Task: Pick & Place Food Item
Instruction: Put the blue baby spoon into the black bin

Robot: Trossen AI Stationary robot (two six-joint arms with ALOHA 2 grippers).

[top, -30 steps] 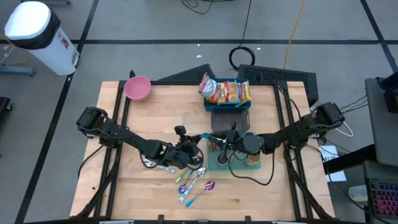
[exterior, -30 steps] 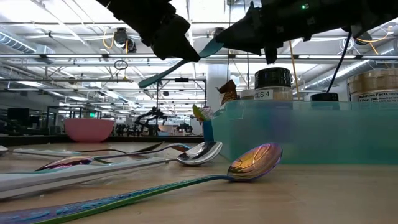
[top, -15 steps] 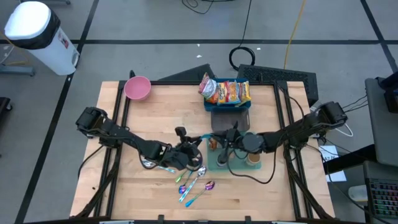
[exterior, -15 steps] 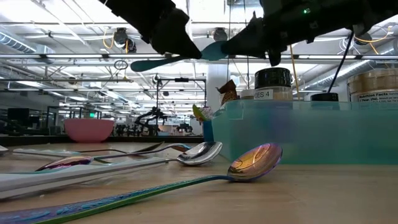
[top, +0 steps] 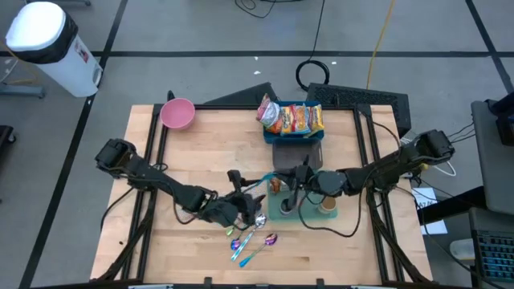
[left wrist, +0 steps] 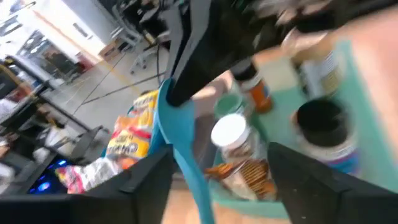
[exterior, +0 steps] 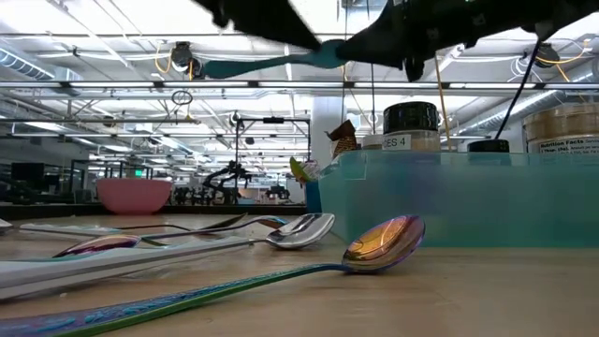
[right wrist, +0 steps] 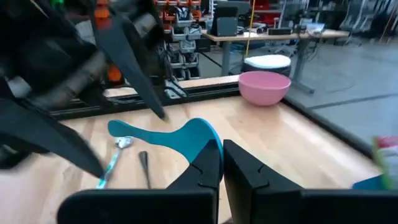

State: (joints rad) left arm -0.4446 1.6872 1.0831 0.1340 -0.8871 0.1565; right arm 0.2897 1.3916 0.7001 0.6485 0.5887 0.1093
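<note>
A teal utensil (right wrist: 165, 134) hangs in the air above the table's middle, with my right gripper (right wrist: 221, 155) shut on it. The low view shows the utensil (exterior: 271, 64) lying almost level. My left gripper (left wrist: 217, 171) is open. Its fingers (right wrist: 134, 59) stand on either side of the utensil's narrow free end, apart from it. Snack bags (top: 293, 119) lie in a blue bin at the far edge. Jars (top: 325, 202) stand in a teal tray (top: 283, 213) under my right arm. My right gripper pinches the utensil's broad end (right wrist: 200, 138) between its two fingers. The fingers come level from the table's right and lie along the utensil. It is lifted clear of everything, nearly level, and its narrow end (exterior: 211, 68) points toward the table's left.
Several iridescent spoons (top: 255, 237) lie on the wood near the front edge, below my left gripper. A pink bowl (top: 177, 113) sits at the far left corner. The teal tray's wall (exterior: 449, 197) fills the low view's right side.
My left gripper has let go of the teal utensil and drawn back toward the near edge, rising out of the low view's top. The utensil stays in my right gripper. It has risen a little and swung from left-end-down to almost level.
</note>
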